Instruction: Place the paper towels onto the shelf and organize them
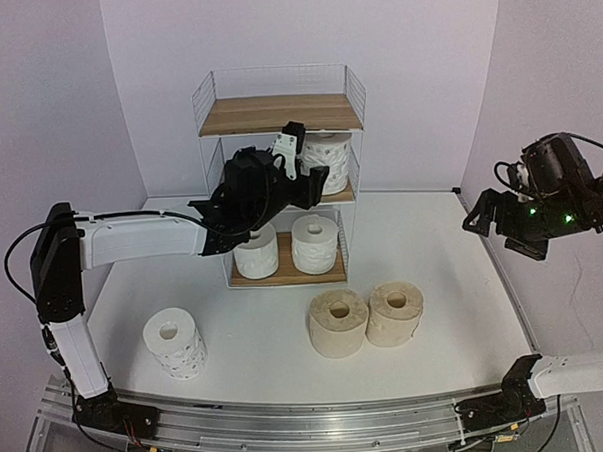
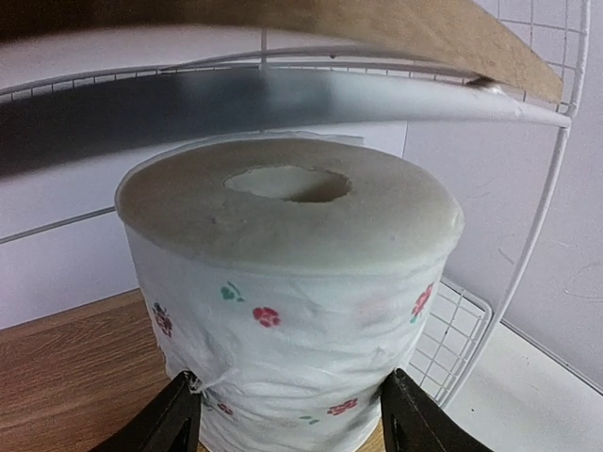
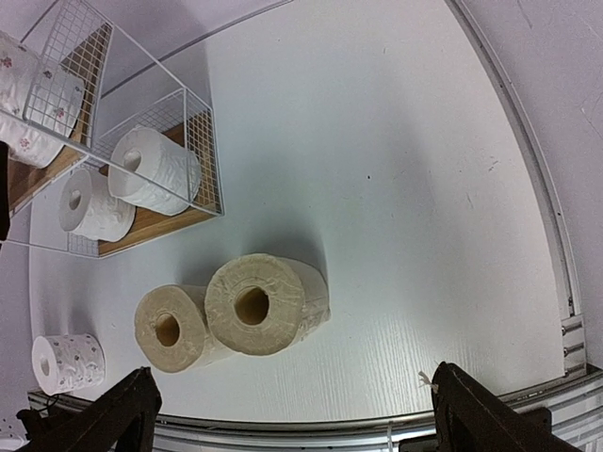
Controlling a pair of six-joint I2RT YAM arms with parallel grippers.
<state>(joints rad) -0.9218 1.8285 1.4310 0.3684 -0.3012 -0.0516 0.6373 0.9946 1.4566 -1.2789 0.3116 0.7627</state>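
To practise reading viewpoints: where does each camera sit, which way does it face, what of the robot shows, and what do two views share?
Top external: above and behind the bases, facing down at table and shelf; left arm, right arm show.
Left wrist: in the shelf's middle tier, level with the printed roll; its jaws flank it.
Right wrist: held high, facing down at two beige rolls; its jaws at bottom corners.
Shared: the printed roll, top view too.
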